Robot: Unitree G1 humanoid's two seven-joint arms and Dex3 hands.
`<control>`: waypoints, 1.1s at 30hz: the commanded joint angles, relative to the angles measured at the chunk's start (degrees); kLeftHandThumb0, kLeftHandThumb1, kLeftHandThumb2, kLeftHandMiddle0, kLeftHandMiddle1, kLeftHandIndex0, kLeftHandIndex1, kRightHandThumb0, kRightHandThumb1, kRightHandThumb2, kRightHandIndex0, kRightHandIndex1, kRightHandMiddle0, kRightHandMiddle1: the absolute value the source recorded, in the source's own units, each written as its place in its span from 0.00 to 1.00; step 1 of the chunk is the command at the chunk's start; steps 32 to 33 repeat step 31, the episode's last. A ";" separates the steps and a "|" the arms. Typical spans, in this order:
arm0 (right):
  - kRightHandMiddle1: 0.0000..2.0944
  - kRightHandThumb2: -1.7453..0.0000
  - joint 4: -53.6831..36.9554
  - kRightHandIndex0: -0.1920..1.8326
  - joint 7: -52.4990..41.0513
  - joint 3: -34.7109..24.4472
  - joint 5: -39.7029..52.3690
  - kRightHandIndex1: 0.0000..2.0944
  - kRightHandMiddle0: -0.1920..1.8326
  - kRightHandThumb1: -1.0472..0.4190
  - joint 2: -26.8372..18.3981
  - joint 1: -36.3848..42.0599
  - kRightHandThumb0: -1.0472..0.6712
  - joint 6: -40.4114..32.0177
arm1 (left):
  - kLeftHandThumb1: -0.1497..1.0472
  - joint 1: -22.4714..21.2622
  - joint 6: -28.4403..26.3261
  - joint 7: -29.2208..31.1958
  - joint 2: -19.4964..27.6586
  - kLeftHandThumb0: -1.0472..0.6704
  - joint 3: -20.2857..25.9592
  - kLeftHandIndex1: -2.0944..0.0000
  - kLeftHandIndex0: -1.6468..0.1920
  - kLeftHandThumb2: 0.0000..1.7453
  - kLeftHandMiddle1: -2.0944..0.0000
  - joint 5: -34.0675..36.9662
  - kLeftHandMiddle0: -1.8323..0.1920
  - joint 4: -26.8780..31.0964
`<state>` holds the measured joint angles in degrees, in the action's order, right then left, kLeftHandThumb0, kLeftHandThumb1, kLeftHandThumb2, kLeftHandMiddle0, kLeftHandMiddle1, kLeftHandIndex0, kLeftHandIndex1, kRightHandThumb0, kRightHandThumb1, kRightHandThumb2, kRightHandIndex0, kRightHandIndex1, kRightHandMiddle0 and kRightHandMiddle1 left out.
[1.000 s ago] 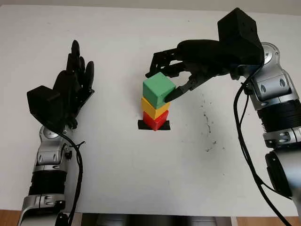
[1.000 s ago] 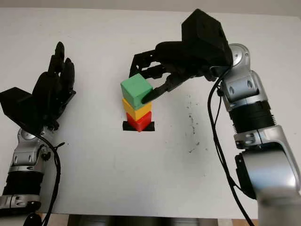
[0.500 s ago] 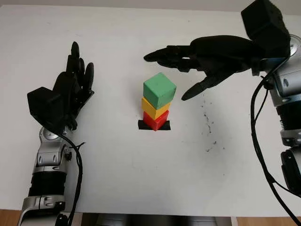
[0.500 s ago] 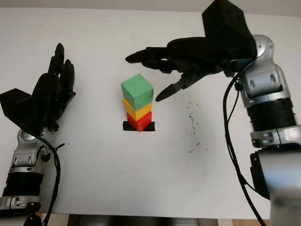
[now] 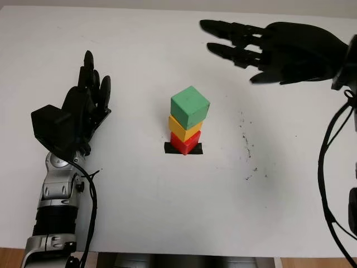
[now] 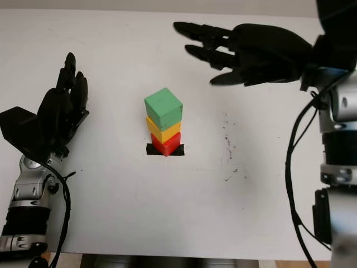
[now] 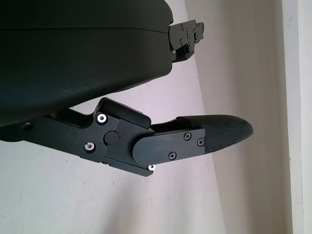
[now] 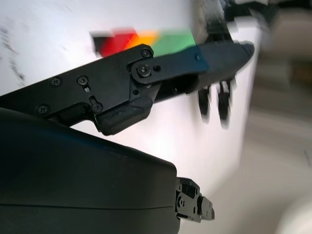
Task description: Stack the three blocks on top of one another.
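The black right hand (image 5: 279, 44) hangs open and empty above the white tabletop (image 5: 139, 190), toward its far right corner. Mid-table, the green cube (image 5: 189, 106) tops the yellow cube (image 5: 184, 129) and red cube (image 5: 184, 143) over a black tape patch (image 5: 168, 148). The black left hand (image 5: 78, 111) is open near the left edge.

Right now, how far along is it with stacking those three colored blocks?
It looks finished. The red block sits on a black tape mark, the yellow block on it, and the green block on top, turned slightly askew. Nothing is in hand: the right robot hand is open above the table beyond the stack, and the left robot hand is open off to the side. Nothing seems left.
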<state>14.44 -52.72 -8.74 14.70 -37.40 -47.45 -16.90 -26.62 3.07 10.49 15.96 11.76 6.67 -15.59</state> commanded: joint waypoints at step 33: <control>0.00 0.56 -13.90 0.00 42.36 0.02 -3.52 0.00 0.00 0.00 24.21 19.20 0.12 0.48 | 1.00 -5.02 3.71 -0.80 -2.73 0.16 -0.71 1.00 1.00 0.35 0.98 2.16 1.00 -4.13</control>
